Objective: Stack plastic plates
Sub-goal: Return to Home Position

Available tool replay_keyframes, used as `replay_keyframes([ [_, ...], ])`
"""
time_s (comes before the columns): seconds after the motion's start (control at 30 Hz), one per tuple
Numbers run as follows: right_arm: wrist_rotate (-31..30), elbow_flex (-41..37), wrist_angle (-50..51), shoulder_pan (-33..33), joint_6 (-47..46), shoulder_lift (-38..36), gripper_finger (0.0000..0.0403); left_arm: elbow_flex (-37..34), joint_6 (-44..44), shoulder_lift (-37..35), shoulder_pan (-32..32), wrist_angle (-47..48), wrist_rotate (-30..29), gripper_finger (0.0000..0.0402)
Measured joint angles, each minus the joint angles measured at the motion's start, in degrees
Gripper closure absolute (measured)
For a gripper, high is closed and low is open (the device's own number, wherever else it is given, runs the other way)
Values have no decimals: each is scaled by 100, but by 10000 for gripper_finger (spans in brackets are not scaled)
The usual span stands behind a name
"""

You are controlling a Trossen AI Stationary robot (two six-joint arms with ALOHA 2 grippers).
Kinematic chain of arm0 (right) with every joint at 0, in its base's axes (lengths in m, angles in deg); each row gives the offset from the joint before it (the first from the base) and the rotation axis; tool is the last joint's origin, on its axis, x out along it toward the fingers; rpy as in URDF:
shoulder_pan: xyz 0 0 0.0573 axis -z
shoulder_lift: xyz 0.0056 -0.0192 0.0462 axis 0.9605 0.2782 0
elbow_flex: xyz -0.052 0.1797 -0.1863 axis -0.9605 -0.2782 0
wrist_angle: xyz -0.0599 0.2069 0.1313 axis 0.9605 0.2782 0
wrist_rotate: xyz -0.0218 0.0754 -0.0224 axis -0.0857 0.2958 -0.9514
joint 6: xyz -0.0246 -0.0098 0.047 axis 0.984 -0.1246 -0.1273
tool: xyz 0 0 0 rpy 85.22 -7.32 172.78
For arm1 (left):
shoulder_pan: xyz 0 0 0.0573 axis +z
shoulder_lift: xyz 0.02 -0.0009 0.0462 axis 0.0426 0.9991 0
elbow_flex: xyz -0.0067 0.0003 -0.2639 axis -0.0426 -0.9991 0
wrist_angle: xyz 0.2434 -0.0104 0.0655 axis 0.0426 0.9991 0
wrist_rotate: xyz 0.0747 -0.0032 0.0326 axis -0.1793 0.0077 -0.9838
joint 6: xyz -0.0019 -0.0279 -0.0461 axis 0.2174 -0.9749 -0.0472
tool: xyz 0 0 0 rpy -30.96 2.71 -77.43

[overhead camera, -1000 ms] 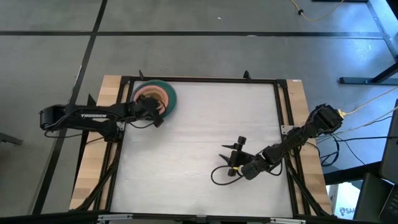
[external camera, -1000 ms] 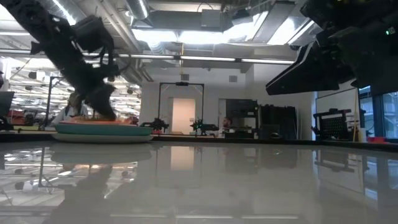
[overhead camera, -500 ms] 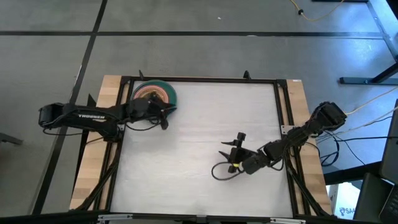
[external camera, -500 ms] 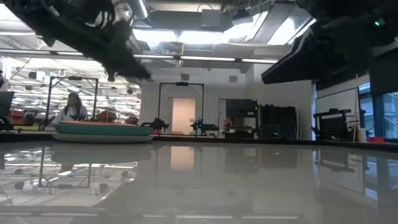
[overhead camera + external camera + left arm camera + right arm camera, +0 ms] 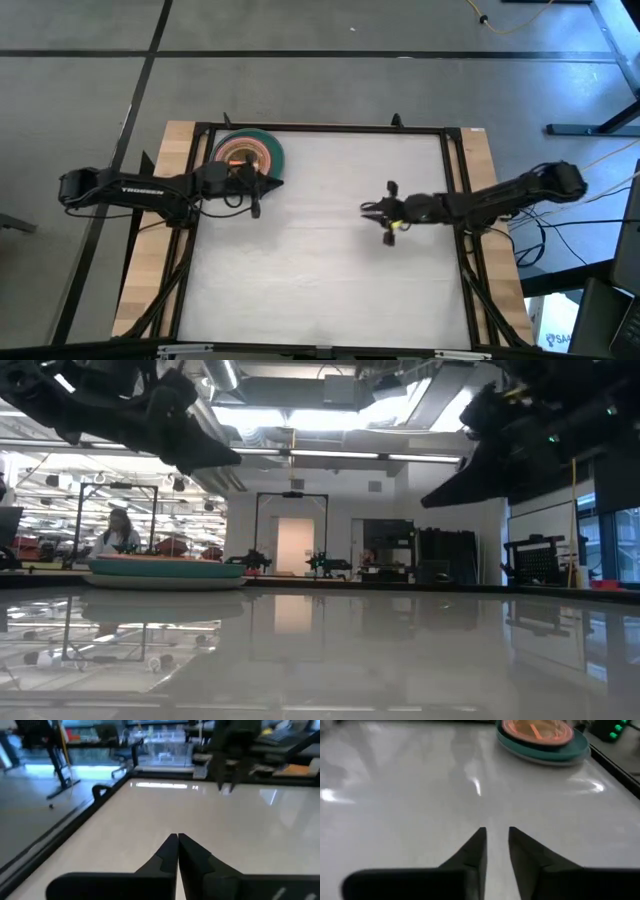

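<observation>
The plate stack (image 5: 247, 152) looks like a bullseye from above: teal green outer ring, pinkish bands inside, orange plate (image 5: 536, 730) on top. From the side, the teal plate (image 5: 165, 569) sits over a pale grey plate (image 5: 165, 582). The desk (image 5: 330, 280) is glossy off-white with a black frame (image 5: 320, 128) and light wood edges (image 5: 480, 150). The left arm (image 5: 140, 188) is black with white lettering, the right arm (image 5: 500, 195) is black too. The floor (image 5: 320, 80) is grey with dark lines.

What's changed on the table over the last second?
The left gripper, shut and empty, rose off the stack of plates and moved slightly toward the middle of the table. The right gripper swung upward in the high view as its arm straightened. The stack itself stayed put.
</observation>
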Motion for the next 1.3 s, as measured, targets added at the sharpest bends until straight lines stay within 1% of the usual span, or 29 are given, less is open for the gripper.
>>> replay_keyframes([
  [0.1,635,-520,-436,449,53,-615,351,7,102,-105,-46,79,13,397],
  [0.2,1070,-953,-646,863,46,-1306,377,-2,125,-114,-49,154,12,400],
  [0.3,1418,-1274,-647,1216,-46,-2001,397,-210,197,-120,-47,-230,8,399],
  [0.43,1955,-1551,-292,1624,-70,-2873,397,-787,253,-305,-47,-1048,11,400],
  [0.57,2349,-1634,429,2002,-142,-3666,395,-1309,224,-796,-45,-1532,44,400],
  [0.7,2370,-1641,1157,2265,-210,-4370,401,-1685,216,-1469,-45,-1586,-40,400],
  [0.77,2371,-1641,1391,2307,-216,-4721,401,-1750,199,-1744,-45,-1384,-45,400],
  [0.9,2288,-1862,1277,2292,-251,-5399,398,-1750,135,-2240,-45,-897,-21,400],
  [1.0,2254,-2205,1190,2292,-409,-5904,398,-1750,99,-2445,-45,-693,-17,400],
  [1.1,2113,-2242,1762,2289,-551,-6344,398,-1750,94,-2601,-45,-503,-18,401],
  [1.3,2005,-2242,1692,2289,-589,-6627,397,-1750,-28,-2767,-45,-296,11,401],
])
